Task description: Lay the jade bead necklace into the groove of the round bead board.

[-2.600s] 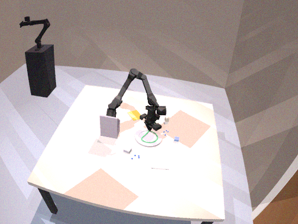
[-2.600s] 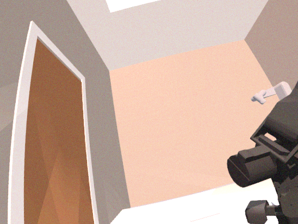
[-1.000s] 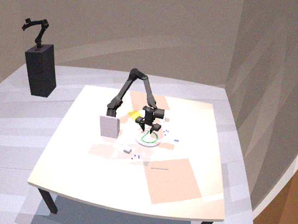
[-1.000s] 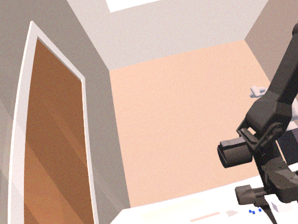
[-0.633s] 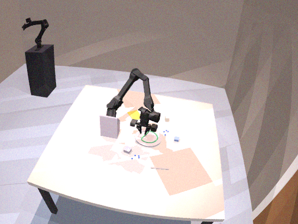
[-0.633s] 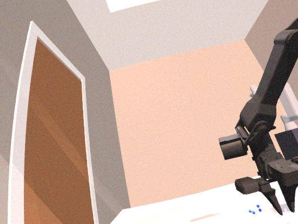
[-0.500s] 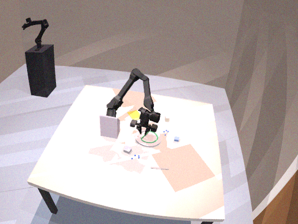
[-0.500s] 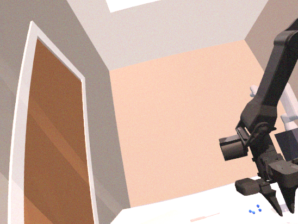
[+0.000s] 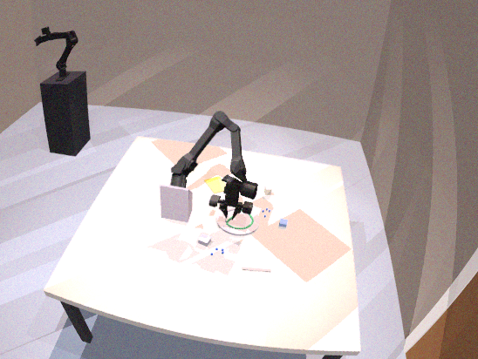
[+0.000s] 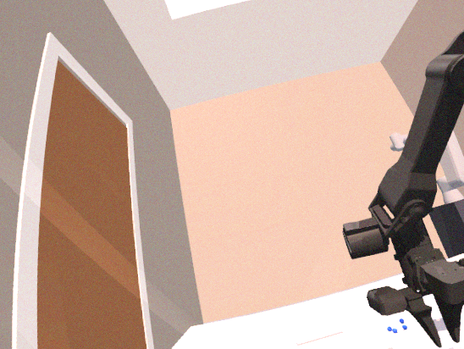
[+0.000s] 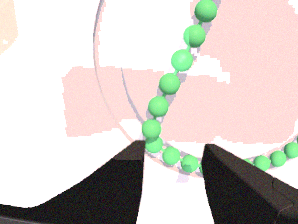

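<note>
The round white bead board (image 9: 223, 228) (image 11: 250, 100) lies on the table. The green jade bead necklace (image 9: 240, 228) (image 11: 170, 84) lies on it as a loop. In the wrist view its lower beads follow the board's curved edge, while the left stretch runs nearly straight, inside the curved groove line. My gripper (image 9: 229, 219) (image 10: 448, 344) (image 11: 173, 152) points down at the board's edge, fingers part-way open. Several beads of the lower bend show between and just beyond the fingertips, with gaps to the fingers. The right finger hides some beads. The necklace is not visible in the exterior view.
An upright pale panel (image 9: 175, 204) stands near the arm's base. A yellow triangle (image 9: 215, 185), a beige block (image 9: 268, 190), a blue block (image 9: 283, 223), a white block (image 9: 204, 239), small blue balls and a thin rod (image 9: 256, 269) lie around the board.
</note>
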`<state>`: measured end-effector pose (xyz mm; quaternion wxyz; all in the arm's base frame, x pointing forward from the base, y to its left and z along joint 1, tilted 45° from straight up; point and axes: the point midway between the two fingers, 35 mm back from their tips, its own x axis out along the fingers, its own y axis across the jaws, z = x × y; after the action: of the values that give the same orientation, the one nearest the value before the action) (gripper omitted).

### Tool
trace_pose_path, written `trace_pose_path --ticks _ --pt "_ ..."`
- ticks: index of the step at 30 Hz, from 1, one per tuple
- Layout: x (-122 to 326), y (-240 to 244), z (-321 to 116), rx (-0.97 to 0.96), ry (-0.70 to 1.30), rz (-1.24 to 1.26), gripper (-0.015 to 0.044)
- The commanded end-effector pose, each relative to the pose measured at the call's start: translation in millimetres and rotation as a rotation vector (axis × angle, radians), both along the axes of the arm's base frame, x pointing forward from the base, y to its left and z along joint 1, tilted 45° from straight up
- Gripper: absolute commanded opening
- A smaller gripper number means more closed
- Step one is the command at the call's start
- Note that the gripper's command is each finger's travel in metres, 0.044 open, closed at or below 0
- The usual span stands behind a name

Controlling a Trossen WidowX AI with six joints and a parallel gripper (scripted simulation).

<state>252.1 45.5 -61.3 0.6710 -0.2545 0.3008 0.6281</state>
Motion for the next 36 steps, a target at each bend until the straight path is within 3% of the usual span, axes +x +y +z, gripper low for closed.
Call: trace_pose_path --ticks 1,20,25,36 --pt "-5 6 -5 0.008 0.018 -0.003 0.012" --pt "-8 18 -17 0.013 0.028 -0.003 0.012" --pt "-6 16 -16 0.008 0.018 0.001 0.0" --pt "-6 16 -16 0.008 0.018 0.001 0.0"
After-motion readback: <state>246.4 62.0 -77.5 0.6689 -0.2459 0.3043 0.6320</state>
